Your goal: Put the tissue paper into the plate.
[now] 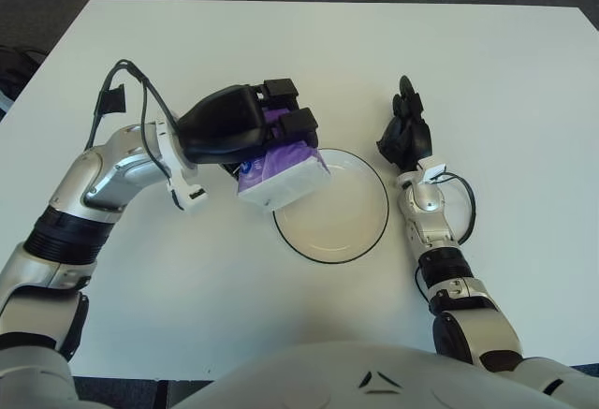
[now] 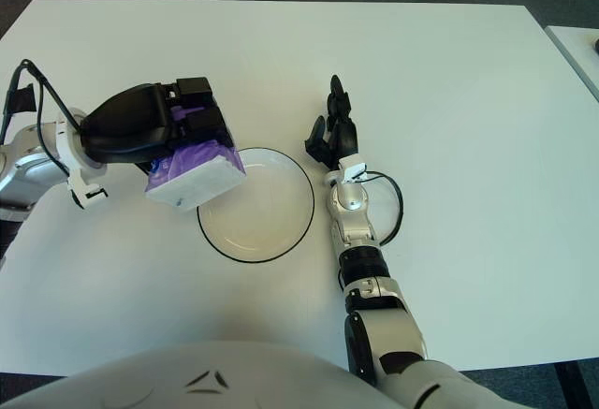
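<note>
A purple and white tissue pack point(image 1: 283, 173) hangs in the air, gripped by my left hand point(image 1: 245, 128), whose black fingers curl over its top. The pack overlaps the left rim of the white plate with a dark rim point(image 1: 351, 231) and is held above it. In the right eye view the same pack point(image 2: 195, 175) covers the plate's point(image 2: 271, 231) upper left edge. My right hand point(image 1: 405, 135) shows just right of the plate, fingers pointing away from me and holding nothing.
The white table point(image 1: 487, 81) stretches wide behind and to the right of the plate. A black cable point(image 1: 126, 86) loops off my left forearm. Dark floor borders the table's far edge and left corner.
</note>
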